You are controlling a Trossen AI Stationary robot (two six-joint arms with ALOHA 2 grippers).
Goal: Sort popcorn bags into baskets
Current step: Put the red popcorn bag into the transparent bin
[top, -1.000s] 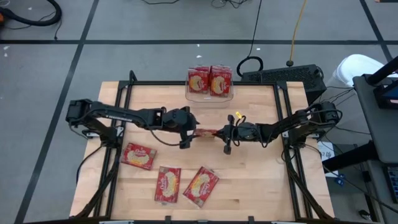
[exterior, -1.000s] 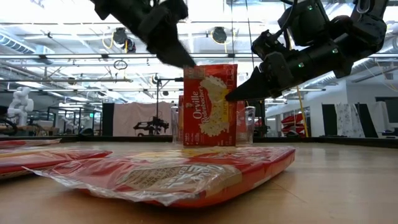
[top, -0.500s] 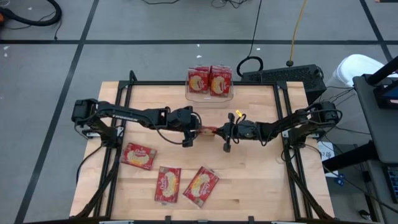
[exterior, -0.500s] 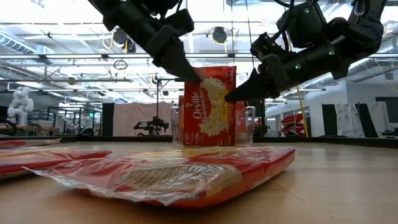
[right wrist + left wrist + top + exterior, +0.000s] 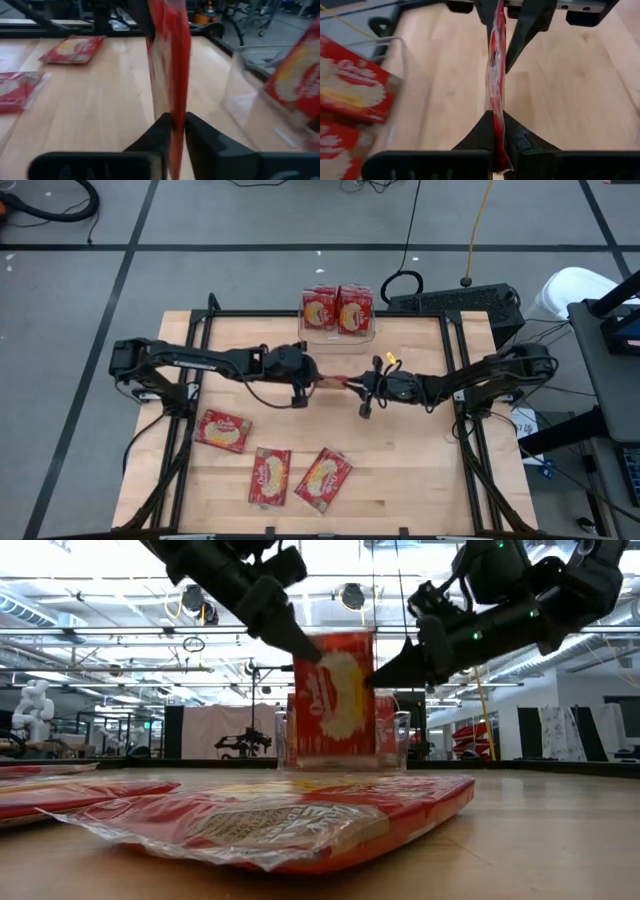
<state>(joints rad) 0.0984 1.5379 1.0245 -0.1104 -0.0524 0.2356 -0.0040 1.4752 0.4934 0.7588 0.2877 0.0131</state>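
We see our left gripper (image 5: pixel 318 379) pinched tight on one edge of an upright popcorn bag (image 5: pixel 335 695), held off the table mid-centre. Our right gripper (image 5: pixel 352 383) meets it from the opposite edge, fingers (image 5: pixel 160 131) close around the bag; we cannot tell whether they still press it. Just beyond, at the far edge, the clear basket (image 5: pixel 338 335) holds two bags (image 5: pixel 337 310). Three more packets (image 5: pixel 272 463) lie flat near the front left.
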